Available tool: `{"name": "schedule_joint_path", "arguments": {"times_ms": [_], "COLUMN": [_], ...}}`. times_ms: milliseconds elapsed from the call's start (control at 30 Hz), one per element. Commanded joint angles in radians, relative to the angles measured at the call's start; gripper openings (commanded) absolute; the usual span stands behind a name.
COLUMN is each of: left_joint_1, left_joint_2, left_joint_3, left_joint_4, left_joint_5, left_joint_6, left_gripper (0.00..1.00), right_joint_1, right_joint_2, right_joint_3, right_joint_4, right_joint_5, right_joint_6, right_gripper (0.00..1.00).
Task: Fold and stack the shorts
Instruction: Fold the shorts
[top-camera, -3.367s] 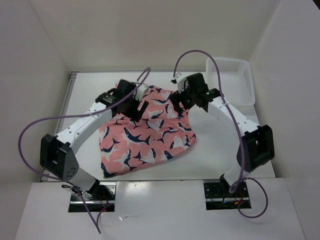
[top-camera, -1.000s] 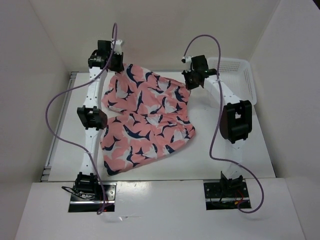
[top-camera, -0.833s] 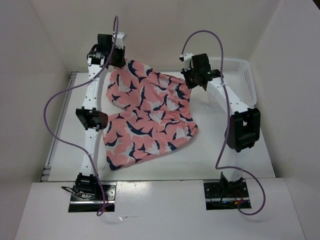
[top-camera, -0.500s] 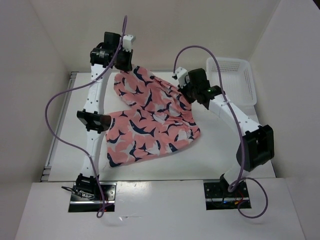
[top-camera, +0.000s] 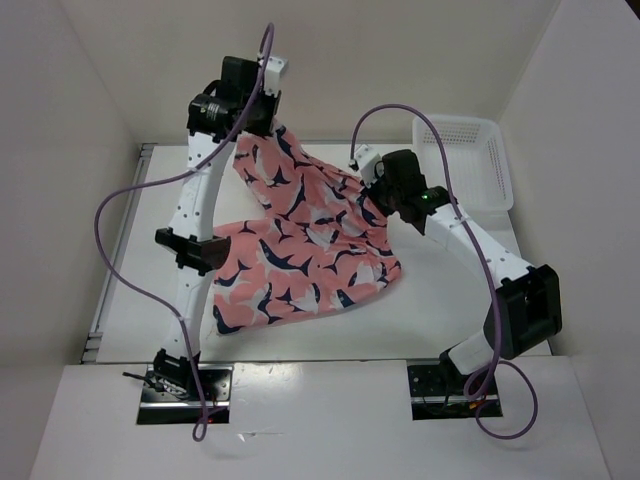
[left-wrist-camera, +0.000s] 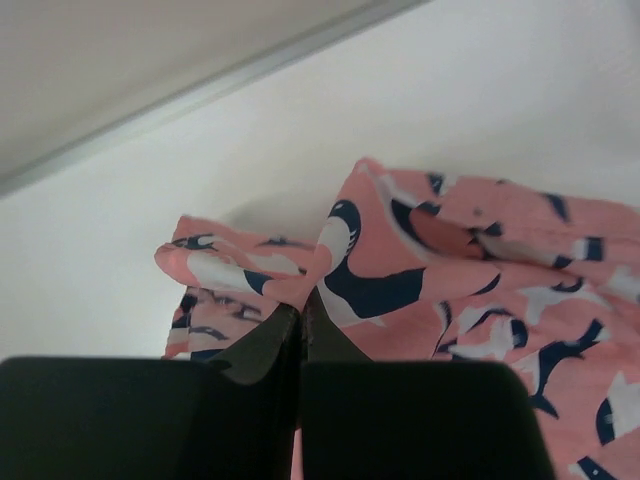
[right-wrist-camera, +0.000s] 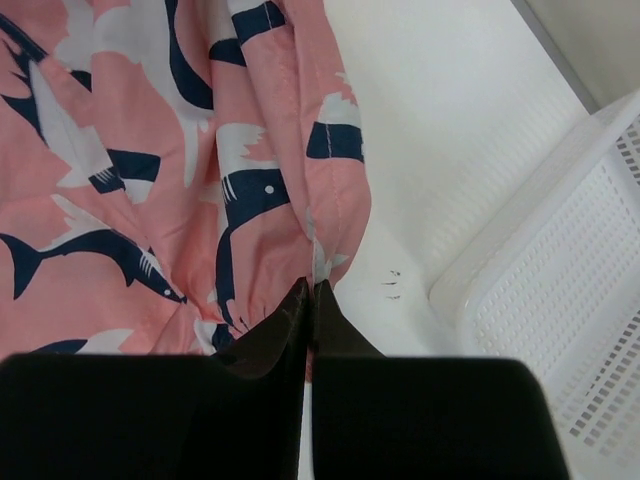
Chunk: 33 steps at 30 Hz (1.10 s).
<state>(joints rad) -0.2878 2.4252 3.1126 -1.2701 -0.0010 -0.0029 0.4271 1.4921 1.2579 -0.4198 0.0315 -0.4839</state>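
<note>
The salmon-pink shark-print shorts (top-camera: 300, 250) hang stretched between both arms, their far edge lifted off the table and the near part still lying on it. My left gripper (top-camera: 258, 125) is raised high at the back left, shut on a pinched corner of the shorts (left-wrist-camera: 330, 260). My right gripper (top-camera: 378, 195) is lower, at mid-right, shut on the opposite edge of the shorts (right-wrist-camera: 250, 170). In each wrist view the jaws are pressed together with cloth caught at their tips: left gripper (left-wrist-camera: 301, 310), right gripper (right-wrist-camera: 310, 290).
A white plastic mesh basket (top-camera: 470, 160) stands at the back right corner, close beside the right gripper; its rim (right-wrist-camera: 530, 240) shows in the right wrist view. White walls enclose the table on the left, back and right.
The left arm has carried the held edge of the shorts up and toward the back; the left gripper rose and shifted right, the right gripper barely moved. The cloth lifts and folds over itself.
</note>
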Motion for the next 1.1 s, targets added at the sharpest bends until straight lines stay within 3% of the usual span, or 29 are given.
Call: {"name": "schedule_joint_path", "arguments": {"times_ms": [0,133,167,233,367,600,700,867,1000,1067], "left_joint_1": [-0.036,-0.066,-0.067,-0.067,-0.067,-0.047,-0.047,-0.019,0.009,0.051], "left_joint_2": [-0.152,-0.184,-0.184,-0.184,-0.196,-0.196,-0.187,-0.083,0.033,0.044], "left_joint_3": [0.021,0.021,0.021,0.021,-0.009,-0.193,-0.193,-0.143,0.024,0.024], "left_joint_4": [0.158,0.141,0.156,0.166,0.127,0.127,0.127,0.097,0.097,0.133], "left_joint_5": [-0.111,-0.22,-0.302,-0.289,-0.085,0.024,0.087,0.349,0.39,0.465], "left_joint_6": [0.003,0.003,0.003,0.003,0.003,0.003,0.003,0.003,0.003,0.003], "left_gripper": [0.0,0.0,0.0,0.0,0.0,0.0,0.0,0.0,0.0,0.0], "right_joint_1": [-0.002,-0.002,-0.002,-0.002,-0.002,-0.002,-0.002,-0.002,-0.002,-0.002], "right_joint_2": [-0.061,-0.07,-0.07,-0.079,-0.079,-0.067,-0.047,-0.014,0.031,0.063], "right_joint_3": [-0.023,-0.043,-0.043,-0.052,-0.061,-0.081,-0.081,-0.049,-0.029,-0.017], "right_joint_4": [0.073,0.085,0.085,0.095,0.105,0.125,0.134,0.134,0.125,0.107], "right_joint_5": [-0.001,-0.001,-0.001,-0.001,-0.01,-0.01,-0.01,-0.01,-0.01,-0.019], "right_joint_6": [0.01,0.019,0.019,0.019,0.028,0.037,0.047,0.056,0.065,0.076], "right_gripper": [0.0,0.0,0.0,0.0,0.0,0.0,0.0,0.0,0.0,0.0]}}
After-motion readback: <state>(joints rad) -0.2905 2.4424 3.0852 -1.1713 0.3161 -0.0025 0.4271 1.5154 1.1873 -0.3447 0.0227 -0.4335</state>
